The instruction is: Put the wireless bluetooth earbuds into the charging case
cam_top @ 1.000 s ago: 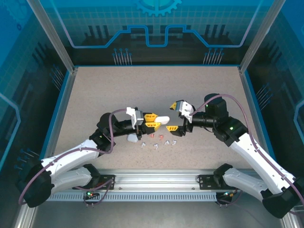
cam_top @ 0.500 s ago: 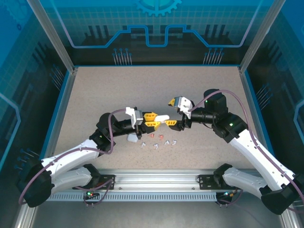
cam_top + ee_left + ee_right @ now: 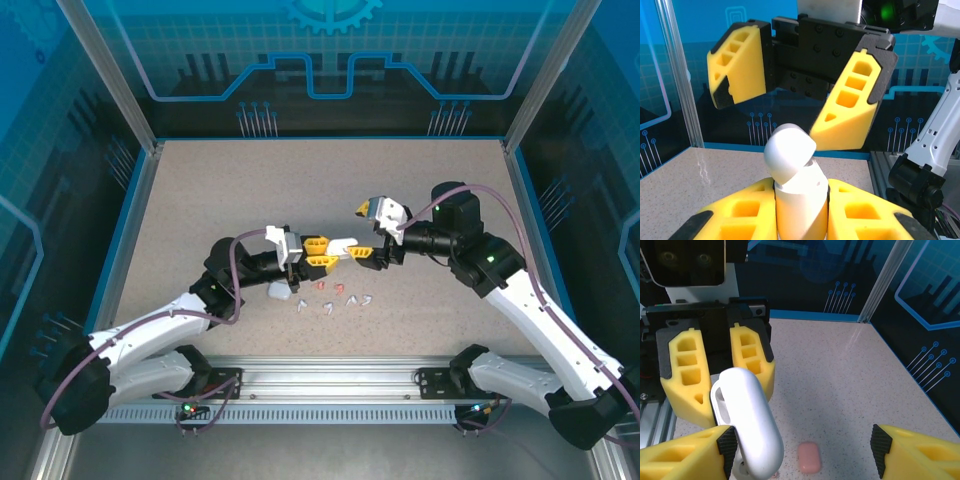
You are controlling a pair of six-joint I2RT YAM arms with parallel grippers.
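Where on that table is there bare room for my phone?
The far stretch of the table, up to the back wall, is bare, as is the strip along the left rim. The middle is crowded: the left gripper holds the charging case before the open right gripper, with earbuds and a second white case nearer.

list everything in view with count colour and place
white case: 1, white, lid ajar, in left pincer
second case: 1, white, table by left arm
white earbuds: 4, white, table, front middle
red earbuds: 2, salmon-red, table, behind the white ones
table: 1, speckled beige
left pincer: 1, yellow pads, shut on white case
right pincer: 1, yellow pads, open at the lid
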